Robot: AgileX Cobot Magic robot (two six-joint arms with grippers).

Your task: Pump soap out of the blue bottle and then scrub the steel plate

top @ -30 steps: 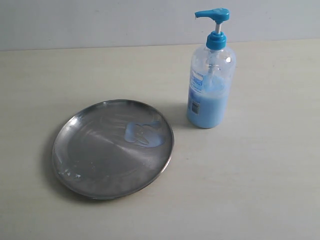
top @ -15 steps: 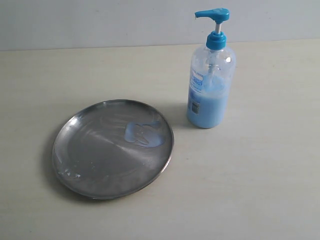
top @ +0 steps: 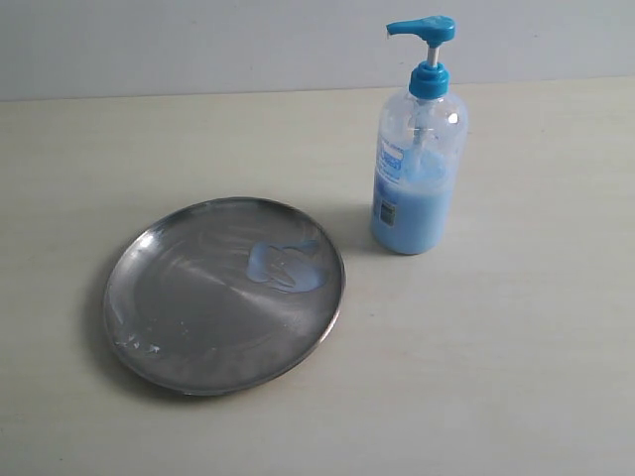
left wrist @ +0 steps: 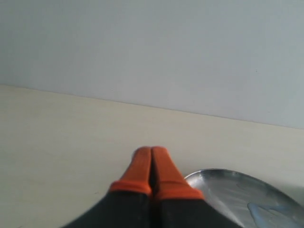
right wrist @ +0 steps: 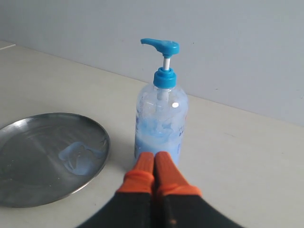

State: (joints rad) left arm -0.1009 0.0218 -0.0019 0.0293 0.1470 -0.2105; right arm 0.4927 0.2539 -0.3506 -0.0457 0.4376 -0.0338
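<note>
The steel plate [top: 224, 295] lies flat on the table, left of centre, with a pale blue soap smear [top: 286, 266] near its right rim. The blue bottle [top: 418, 174] stands upright to the plate's right, pump head raised, spout pointing left. Neither gripper shows in the exterior view. In the left wrist view my left gripper [left wrist: 151, 151] is shut and empty, its orange fingertips pressed together beside the plate's rim [left wrist: 213, 173]. My right gripper [right wrist: 155, 155] is also shut and empty, facing the bottle [right wrist: 160, 124], with the plate [right wrist: 47, 156] and soap [right wrist: 77, 157] to one side.
A pale wooden table [top: 516, 347] carries both things. A plain grey-white wall [top: 198, 45] stands behind the table's far edge.
</note>
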